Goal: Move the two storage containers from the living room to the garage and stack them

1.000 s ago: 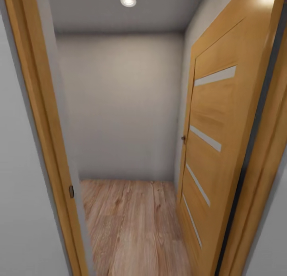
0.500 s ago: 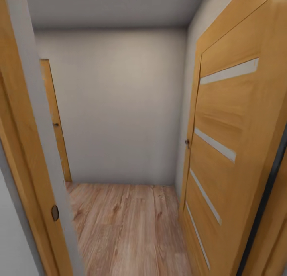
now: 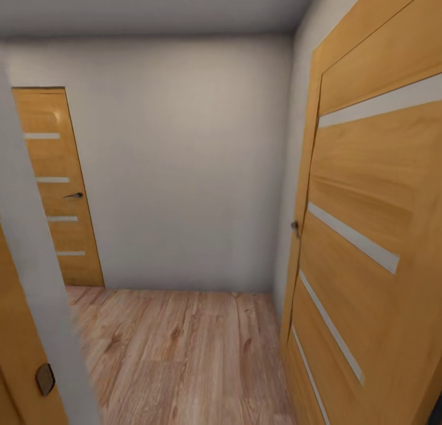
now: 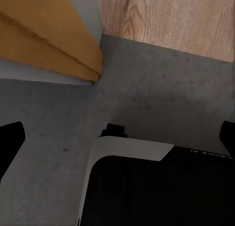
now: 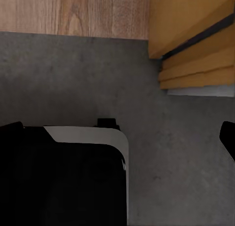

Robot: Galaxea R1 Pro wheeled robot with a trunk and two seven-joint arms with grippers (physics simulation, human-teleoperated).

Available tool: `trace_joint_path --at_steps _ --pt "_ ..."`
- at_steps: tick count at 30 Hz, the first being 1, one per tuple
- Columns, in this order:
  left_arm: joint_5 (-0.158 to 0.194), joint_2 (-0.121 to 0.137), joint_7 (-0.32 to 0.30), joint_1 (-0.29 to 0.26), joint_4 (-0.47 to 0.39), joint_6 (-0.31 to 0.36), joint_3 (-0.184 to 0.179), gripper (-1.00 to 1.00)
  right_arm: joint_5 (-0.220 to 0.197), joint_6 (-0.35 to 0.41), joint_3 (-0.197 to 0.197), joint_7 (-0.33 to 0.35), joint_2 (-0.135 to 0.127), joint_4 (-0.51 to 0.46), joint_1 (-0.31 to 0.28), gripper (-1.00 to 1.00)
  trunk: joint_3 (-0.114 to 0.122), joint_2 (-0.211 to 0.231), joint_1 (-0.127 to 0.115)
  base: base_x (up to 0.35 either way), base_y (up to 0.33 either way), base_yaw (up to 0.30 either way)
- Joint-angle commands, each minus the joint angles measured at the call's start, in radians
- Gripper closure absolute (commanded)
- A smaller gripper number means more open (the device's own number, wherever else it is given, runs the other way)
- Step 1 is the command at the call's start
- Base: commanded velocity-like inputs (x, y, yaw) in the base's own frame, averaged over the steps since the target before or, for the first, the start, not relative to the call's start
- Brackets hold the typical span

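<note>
The two storage containers are out of view. In the left wrist view my left gripper [image 4: 117, 138] is open, its dark fingertips [image 4: 11, 138] far apart at the picture's edges, with nothing between them. My right gripper [image 5: 120, 133] is open too and holds nothing. Both hang over the dark grey concrete floor [image 4: 161, 89], right where it meets light wood planks [image 4: 171, 15]. My own white and black base [image 4: 147, 187] shows under both grippers.
Ahead is a narrow hallway with a wood-plank floor [image 3: 184, 351] and a grey end wall [image 3: 184, 167]. An open wooden door [image 3: 368, 229] lines the right side. A shut wooden door [image 3: 58, 192] stands at the far left. The door frame [image 3: 24, 351] is close on my left.
The head view has advanced into the doorway. The left frame has slid off to the side, the ceiling lamp has left the picture, and the far left door has come into view.
</note>
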Motion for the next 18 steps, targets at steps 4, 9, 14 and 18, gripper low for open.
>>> trace_joint_path --at_steps 4,9,14,18 --pt "0.008 -0.001 0.003 -0.001 0.001 -0.004 -0.009 -1.00 -0.009 -0.006 0.008 -0.001 0.000 0.003 -0.002 -1.00 -0.002 -0.001 0.001 0.322 -0.033 0.000" --pt "0.007 -0.002 0.003 -0.001 0.001 -0.014 -0.009 -1.00 -0.009 -0.006 0.008 -0.001 0.000 0.003 -0.002 -1.00 -0.002 -0.001 0.001 0.153 -0.038 0.000" --pt "0.007 -0.005 0.003 -0.001 0.000 -0.016 -0.008 -1.00 -0.009 -0.006 0.008 -0.001 0.000 0.003 -0.002 -1.00 -0.002 -0.001 0.001 0.032 -0.033 0.000" --pt "0.006 -0.005 0.003 -0.001 0.001 -0.017 -0.008 -1.00 -0.009 -0.006 0.008 -0.001 -0.001 0.003 -0.002 -1.00 -0.002 -0.001 0.001 0.086 -0.199 0.000"
